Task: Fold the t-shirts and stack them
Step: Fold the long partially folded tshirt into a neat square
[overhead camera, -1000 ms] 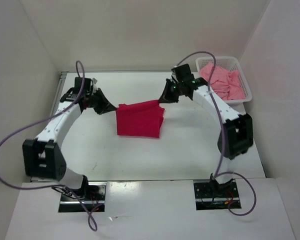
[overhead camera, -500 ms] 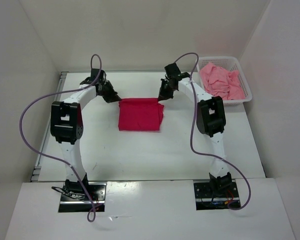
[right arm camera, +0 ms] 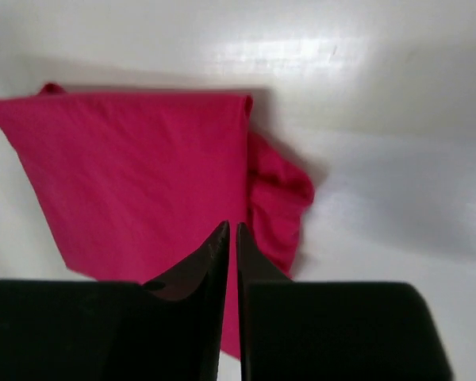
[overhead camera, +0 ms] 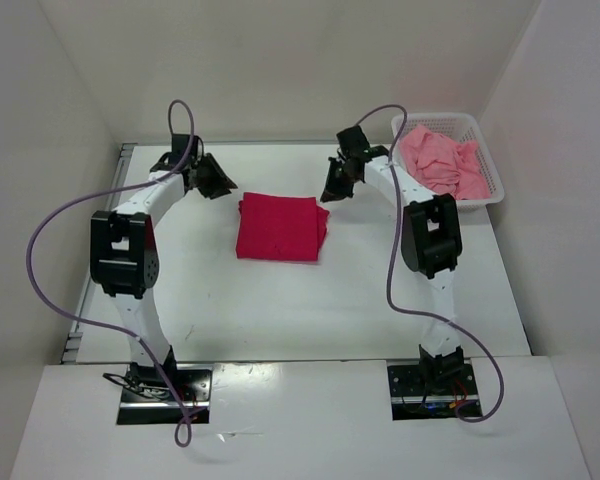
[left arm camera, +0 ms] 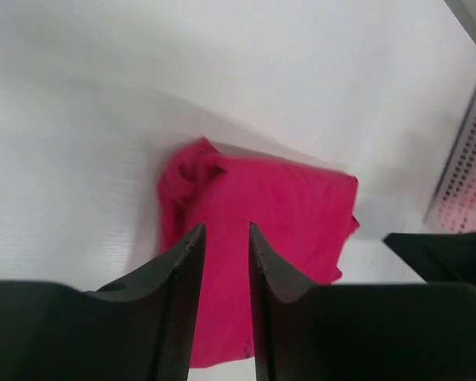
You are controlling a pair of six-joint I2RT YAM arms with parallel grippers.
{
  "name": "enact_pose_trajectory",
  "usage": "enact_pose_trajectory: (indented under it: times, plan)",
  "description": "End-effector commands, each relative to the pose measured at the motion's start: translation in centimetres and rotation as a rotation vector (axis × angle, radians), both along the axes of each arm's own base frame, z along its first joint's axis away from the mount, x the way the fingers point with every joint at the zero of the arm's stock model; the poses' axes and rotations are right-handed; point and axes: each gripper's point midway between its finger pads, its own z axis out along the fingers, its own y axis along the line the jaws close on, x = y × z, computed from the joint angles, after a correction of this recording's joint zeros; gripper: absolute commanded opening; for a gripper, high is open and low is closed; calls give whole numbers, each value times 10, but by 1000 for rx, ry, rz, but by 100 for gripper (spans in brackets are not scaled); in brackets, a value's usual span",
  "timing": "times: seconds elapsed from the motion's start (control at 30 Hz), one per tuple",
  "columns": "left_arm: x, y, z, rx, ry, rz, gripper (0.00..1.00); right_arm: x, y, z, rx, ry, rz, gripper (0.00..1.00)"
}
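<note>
The bright crimson-magenta t-shirt lies folded into a rough square at mid-table; it also shows in the left wrist view and the right wrist view. My left gripper hovers just off its far left corner, jaws a little apart and empty. My right gripper hovers off its far right corner, jaws nearly together and empty. The light pink t-shirt lies crumpled in the basket. The dark maroon shirt is out of view.
The white mesh basket stands at the table's far right corner, and its wall shows in the left wrist view. White walls close in the table at the back and both sides.
Both grippers carried the crimson shirt's edge toward the far side, let it go and drew back from its corners. The shirt now lies flat and folded.
</note>
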Motion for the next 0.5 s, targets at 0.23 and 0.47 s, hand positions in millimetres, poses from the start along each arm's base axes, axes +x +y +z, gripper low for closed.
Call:
enact_pose_trajectory:
  times: [0.23, 0.47]
  plan:
    - [-108, -86, -57, -60, 98, -276, 35, -96, 66, -3, 262, 96, 240, 0]
    - [-142, -79, -81, -70, 168, -250, 35, -129, 48, -39, 225, 172, 208, 0]
